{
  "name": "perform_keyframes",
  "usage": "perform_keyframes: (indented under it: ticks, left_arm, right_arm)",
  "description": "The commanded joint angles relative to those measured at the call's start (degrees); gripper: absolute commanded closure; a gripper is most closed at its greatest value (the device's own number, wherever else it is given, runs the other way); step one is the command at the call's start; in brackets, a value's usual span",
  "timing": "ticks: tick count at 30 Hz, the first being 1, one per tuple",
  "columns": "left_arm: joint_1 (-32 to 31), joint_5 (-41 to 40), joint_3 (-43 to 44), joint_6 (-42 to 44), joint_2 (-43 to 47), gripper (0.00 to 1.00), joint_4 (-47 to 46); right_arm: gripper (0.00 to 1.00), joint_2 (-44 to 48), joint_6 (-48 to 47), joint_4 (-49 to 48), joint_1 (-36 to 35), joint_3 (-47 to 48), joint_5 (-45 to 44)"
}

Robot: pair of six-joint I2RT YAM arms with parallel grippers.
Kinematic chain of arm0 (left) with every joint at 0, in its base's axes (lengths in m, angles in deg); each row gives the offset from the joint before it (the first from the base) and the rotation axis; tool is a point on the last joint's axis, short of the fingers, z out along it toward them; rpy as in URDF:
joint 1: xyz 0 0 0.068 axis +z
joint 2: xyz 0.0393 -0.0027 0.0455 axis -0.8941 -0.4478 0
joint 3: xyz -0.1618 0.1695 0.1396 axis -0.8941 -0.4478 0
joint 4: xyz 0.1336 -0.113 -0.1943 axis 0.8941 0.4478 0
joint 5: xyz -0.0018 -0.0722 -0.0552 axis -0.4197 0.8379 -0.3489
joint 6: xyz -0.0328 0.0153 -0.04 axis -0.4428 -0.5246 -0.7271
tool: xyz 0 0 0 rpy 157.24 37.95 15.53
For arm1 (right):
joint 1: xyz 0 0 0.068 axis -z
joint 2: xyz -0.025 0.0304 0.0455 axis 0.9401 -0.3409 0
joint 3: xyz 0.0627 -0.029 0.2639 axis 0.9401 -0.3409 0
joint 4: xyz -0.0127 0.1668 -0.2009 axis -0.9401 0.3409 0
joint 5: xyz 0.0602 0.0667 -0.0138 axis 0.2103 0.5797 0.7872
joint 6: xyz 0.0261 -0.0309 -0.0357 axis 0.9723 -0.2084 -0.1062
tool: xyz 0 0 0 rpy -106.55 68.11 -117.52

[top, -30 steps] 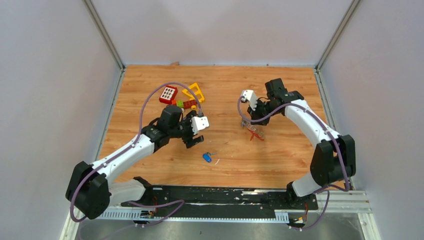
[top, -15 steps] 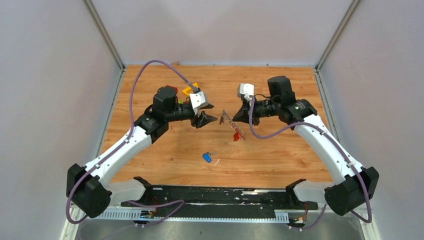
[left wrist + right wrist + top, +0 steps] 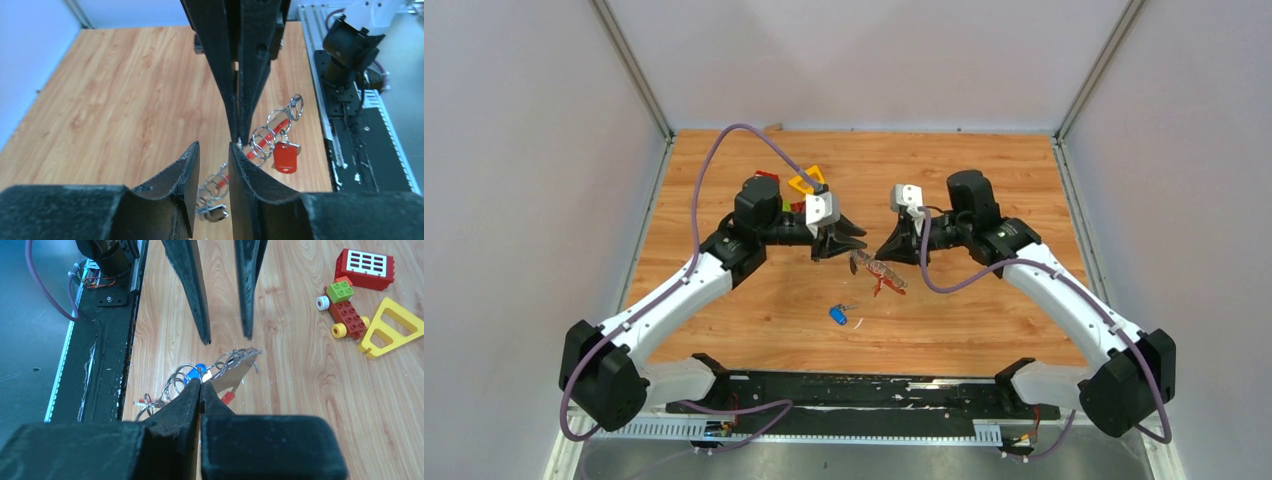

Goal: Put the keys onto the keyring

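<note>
My right gripper [image 3: 882, 251] is shut on the keyring [image 3: 880, 273], a red strip strung with silver rings and a grey strap, held up above the table. A red-headed key [image 3: 286, 156] hangs from one ring. My left gripper [image 3: 214, 150] faces it with the jaws apart, and the ring chain's lower end [image 3: 214, 197] hangs just beyond its fingertips, untouched. The blue-headed key [image 3: 837, 316] lies on the wood below them. In the right wrist view my right gripper [image 3: 201, 384] pinches the rings, with a blue head [image 3: 199, 371] showing just beyond the tips.
Toy blocks sit at the back left: a yellow triangular frame [image 3: 392, 327], a red block with white buttons [image 3: 366, 267] and a small brick car [image 3: 345, 310]. The black base rail [image 3: 874, 392] runs along the near edge. Grey walls enclose the table.
The right arm lifted the keyring off the table and swung it left. The left arm rose and turned to meet it, and its jaws narrowed near the hanging rings.
</note>
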Motion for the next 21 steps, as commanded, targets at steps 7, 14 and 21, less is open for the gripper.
perform_keyframes:
  ticks: [7, 14, 21]
  left_arm:
    - [-3.4, 3.2, -4.4, 3.9, 0.5, 0.69, -2.2]
    - [-4.4, 1.6, -4.6, 3.8, -0.4, 0.75, -3.7]
    - [-5.2, 0.4, -5.9, 4.8, -1.1, 0.8, -4.2]
  right_arm:
    - [1.0, 5.2, 0.8, -9.5, -0.9, -4.8, 3.6]
    - [1.0, 4.5, 0.4, -9.6, -1.0, -5.2, 4.5]
    - [1.0, 4.5, 0.0, -9.5, -1.1, -5.3, 4.8]
